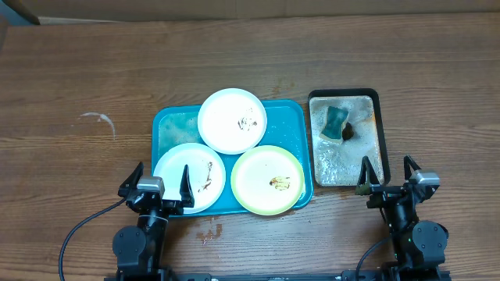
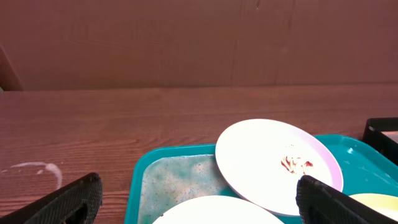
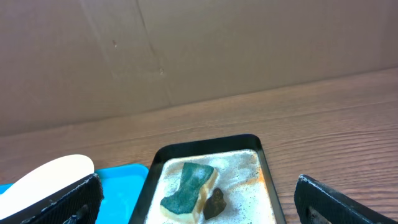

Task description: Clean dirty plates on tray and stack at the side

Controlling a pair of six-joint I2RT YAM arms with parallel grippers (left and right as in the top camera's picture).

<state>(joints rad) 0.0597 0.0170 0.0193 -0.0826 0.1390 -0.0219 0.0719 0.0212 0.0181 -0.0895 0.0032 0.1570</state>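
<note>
A teal tray [image 1: 170,123] holds three plates. A white plate [image 1: 232,119] lies at the back, another white plate [image 1: 190,178] at the front left, and a pale yellow-green plate [image 1: 267,179] at the front right; all carry brown smears. My left gripper [image 1: 161,184] hangs open at the tray's near left corner, just over the front-left plate's edge, holding nothing. My right gripper [image 1: 386,178] stands open at the near end of the black tray [image 1: 344,94], empty. In the left wrist view the back plate [image 2: 278,163] leans over the foamy tray floor [image 2: 177,180].
The black tray [image 3: 266,180] holds foamy water, a green-topped sponge [image 3: 188,188] and a small dark lump [image 3: 214,203]. A pale ring stain [image 1: 97,120] marks the wooden table to the left. A cardboard wall closes the far side.
</note>
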